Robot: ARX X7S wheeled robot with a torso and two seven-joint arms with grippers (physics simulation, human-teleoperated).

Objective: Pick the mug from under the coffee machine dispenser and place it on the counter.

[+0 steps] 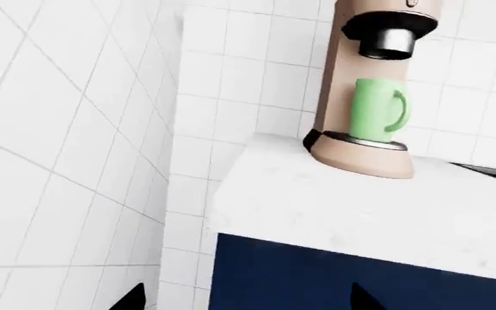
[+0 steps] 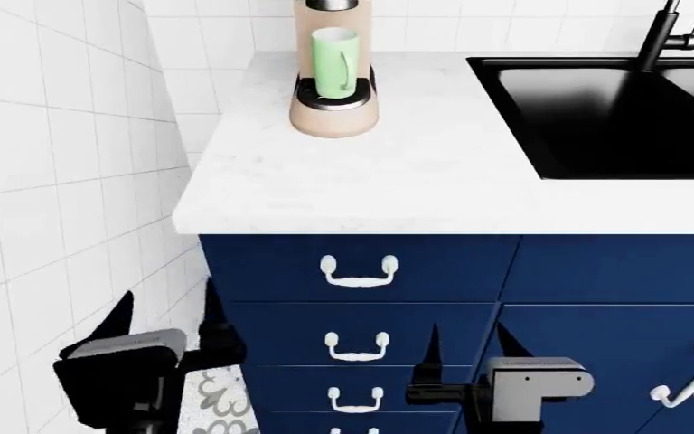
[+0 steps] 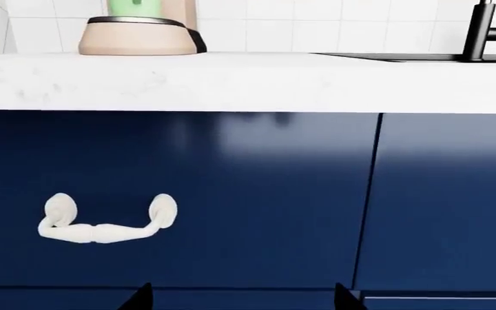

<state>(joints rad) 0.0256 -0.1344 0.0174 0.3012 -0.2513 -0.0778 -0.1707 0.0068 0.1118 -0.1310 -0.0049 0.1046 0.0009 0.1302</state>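
Observation:
The light green mug (image 2: 335, 61) stands upright on the black drip tray of the beige-pink coffee machine (image 2: 335, 117), under its black dispenser (image 1: 390, 40), at the back left of the white counter (image 2: 419, 172). It also shows in the left wrist view (image 1: 377, 110), handle to one side, and its base in the right wrist view (image 3: 140, 8). My left gripper (image 2: 169, 318) is open and empty, by the tiled wall, in front of the counter. My right gripper (image 2: 465, 348) is open and empty in front of the navy drawers.
A black sink basin (image 2: 613, 117) with a black tap (image 2: 667, 36) lies in the counter's right half. Navy drawers with white handles (image 2: 357, 271) fill the front below the counter. A white tiled wall (image 2: 46, 181) closes the left side.

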